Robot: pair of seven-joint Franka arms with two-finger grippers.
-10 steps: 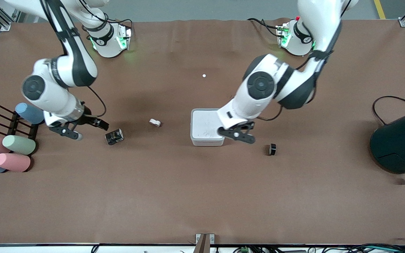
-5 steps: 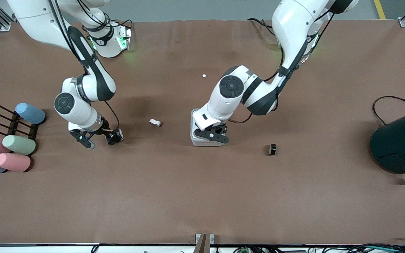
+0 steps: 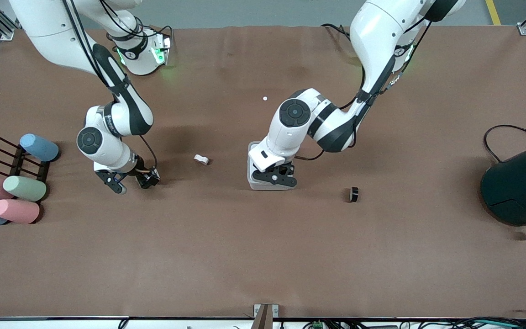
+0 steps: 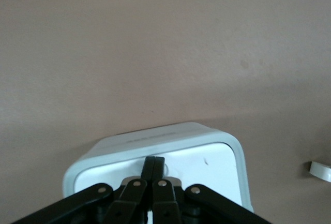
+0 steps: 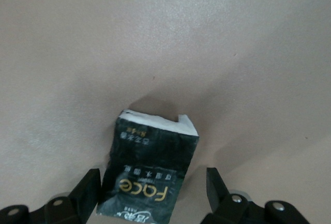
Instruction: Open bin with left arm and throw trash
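The white bin (image 3: 250, 157) stands mid-table with its lid flat and closed; it also shows in the left wrist view (image 4: 207, 159). My left gripper (image 3: 274, 177) is shut, its joined fingertips (image 4: 153, 163) pressed on the lid near the edge that is nearer the front camera. My right gripper (image 3: 132, 182) is open and low at the table, with the black printed wrapper (image 3: 152, 176) between its fingers (image 5: 89, 189); the wrapper (image 5: 150, 169) lies flat. The white lump (image 3: 201, 159) lies between wrapper and bin. The black ring roll (image 3: 354, 194) lies beside the bin toward the left arm's end.
A big dark teal cylinder (image 3: 521, 189) with a black cable stands at the left arm's end. Pastel cylinders (image 3: 16, 189) and a black rack (image 3: 21, 160) sit at the right arm's end. A tiny white dot (image 3: 265, 98) lies farther from the front camera than the bin.
My left gripper moved from the bin's corner to over the lid and came down on it. My right gripper moved to the wrapper and now straddles it.
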